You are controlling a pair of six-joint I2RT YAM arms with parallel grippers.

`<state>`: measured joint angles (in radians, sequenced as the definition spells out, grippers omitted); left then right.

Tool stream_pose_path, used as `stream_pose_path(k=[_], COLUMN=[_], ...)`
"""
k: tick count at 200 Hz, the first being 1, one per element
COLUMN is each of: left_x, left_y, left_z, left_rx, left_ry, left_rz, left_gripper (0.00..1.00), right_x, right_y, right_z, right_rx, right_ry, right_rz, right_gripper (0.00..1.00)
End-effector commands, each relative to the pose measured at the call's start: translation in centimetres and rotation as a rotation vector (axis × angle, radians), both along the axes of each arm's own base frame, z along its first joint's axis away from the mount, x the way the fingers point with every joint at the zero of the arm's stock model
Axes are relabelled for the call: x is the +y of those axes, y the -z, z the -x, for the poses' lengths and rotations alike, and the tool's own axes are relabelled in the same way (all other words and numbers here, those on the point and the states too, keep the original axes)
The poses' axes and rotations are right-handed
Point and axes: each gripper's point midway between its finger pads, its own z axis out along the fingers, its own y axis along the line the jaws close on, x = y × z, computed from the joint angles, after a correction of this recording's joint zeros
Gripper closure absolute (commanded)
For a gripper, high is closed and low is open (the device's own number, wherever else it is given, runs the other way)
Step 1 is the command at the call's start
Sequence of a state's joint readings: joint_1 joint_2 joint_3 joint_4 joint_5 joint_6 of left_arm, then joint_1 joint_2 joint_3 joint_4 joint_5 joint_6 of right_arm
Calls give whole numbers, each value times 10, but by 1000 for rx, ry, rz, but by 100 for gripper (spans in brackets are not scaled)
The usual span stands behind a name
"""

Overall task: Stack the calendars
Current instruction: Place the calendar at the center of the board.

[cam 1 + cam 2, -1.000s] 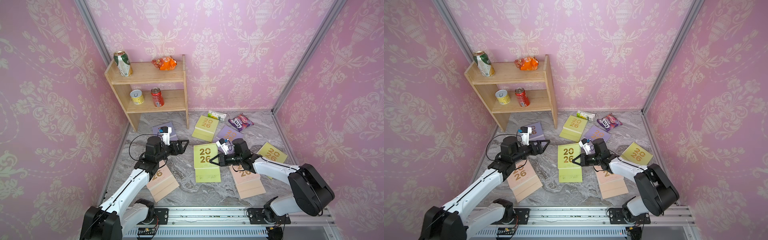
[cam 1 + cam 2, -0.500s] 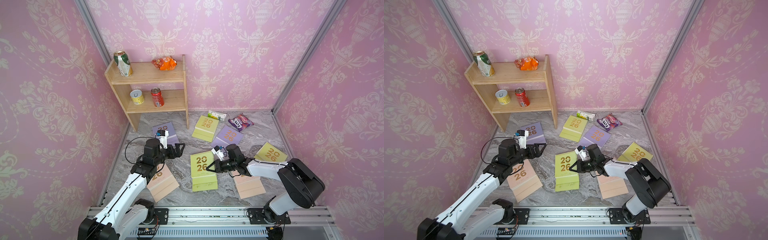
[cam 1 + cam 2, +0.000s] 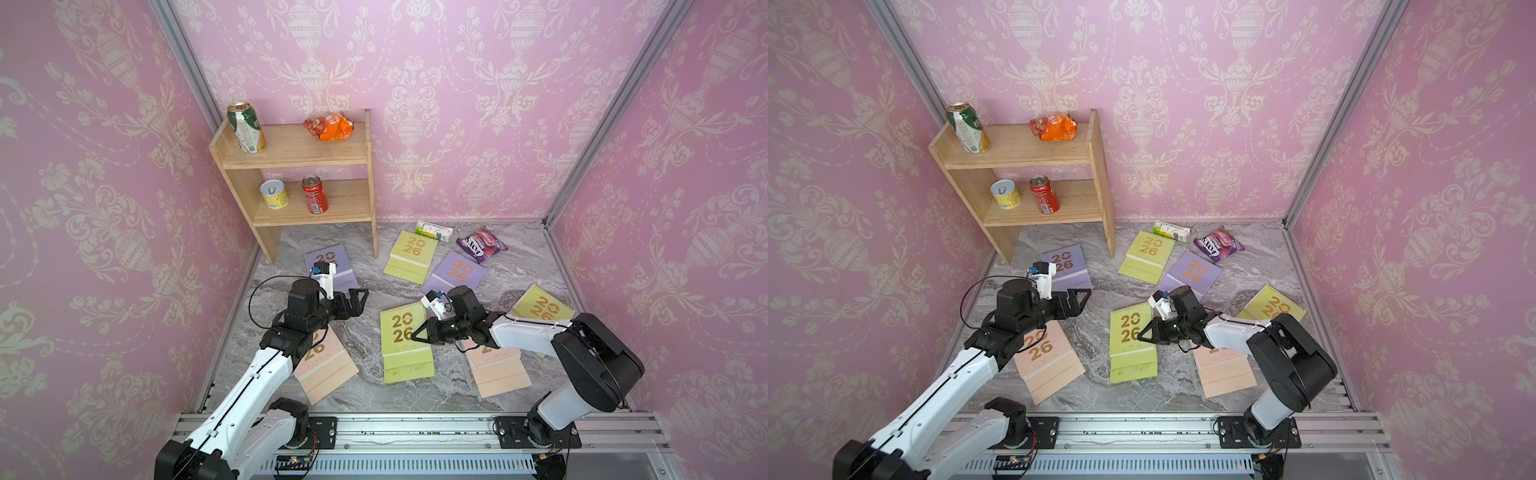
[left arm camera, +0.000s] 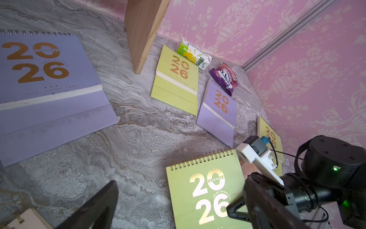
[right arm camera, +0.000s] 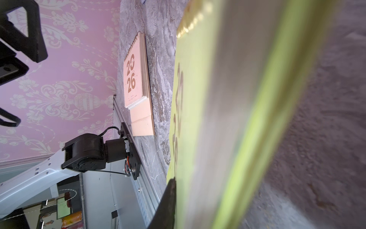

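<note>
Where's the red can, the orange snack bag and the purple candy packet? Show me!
red can (image 3: 314, 200): in a top view, on the middle of its side.
orange snack bag (image 3: 328, 126): in a top view, on its crinkly middle.
purple candy packet (image 3: 481, 246): in a top view, on its printed front.

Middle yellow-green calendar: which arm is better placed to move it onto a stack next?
Right. The right end effector sits at the edge of the middle yellow-green calendar, overlapping its cover; the left end effector hangs open, farther off.
</note>
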<state>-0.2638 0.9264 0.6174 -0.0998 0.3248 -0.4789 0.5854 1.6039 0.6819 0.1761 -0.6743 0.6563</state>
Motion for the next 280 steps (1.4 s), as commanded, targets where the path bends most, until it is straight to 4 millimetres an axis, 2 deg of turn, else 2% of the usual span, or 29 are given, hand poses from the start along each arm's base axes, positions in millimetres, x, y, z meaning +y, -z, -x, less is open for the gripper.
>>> stream_pose_path(k=[1,51,136,145,161,181,201,241,255,280], left_x=[8,8,12,13,15,28,43,72,84,101], left_y=[-8,-8,-4,-4,-4,-3,1,20,29,49], left_z=[-2,-2,-2,-2,-2,-1,1,13,19,28], left_rx=[-28,-26,-13,-9,-2,14,51,150,198,293], left_ry=[-23,-23,-40,-46,-53,-98,-152,-281,-340,-446], left_rz=[-35,-38,-64,-69,-72,-76,-65,-62,-62,-35], left_gripper=[1,1,1,1,1,1,1,1,1,1], right_x=[-20,-22,-40,-41,-46,-52,-57,-61,-54,-26], right_y=[37,40,45,45,44,41,35,6,-5,-19], right_z=[-2,-9,-14,-14,-14,-16,-18,-29,-33,-36], right_rx=[10,12,-7,-7,-12,-25,-48,-158,-197,-250], right_ry=[48,71,109,111,122,138,146,136,115,57], right_rz=[169,209,329,340,367,394,422,471,480,461], right_gripper=[79,69,52,43,39,32,19,3,0,0])
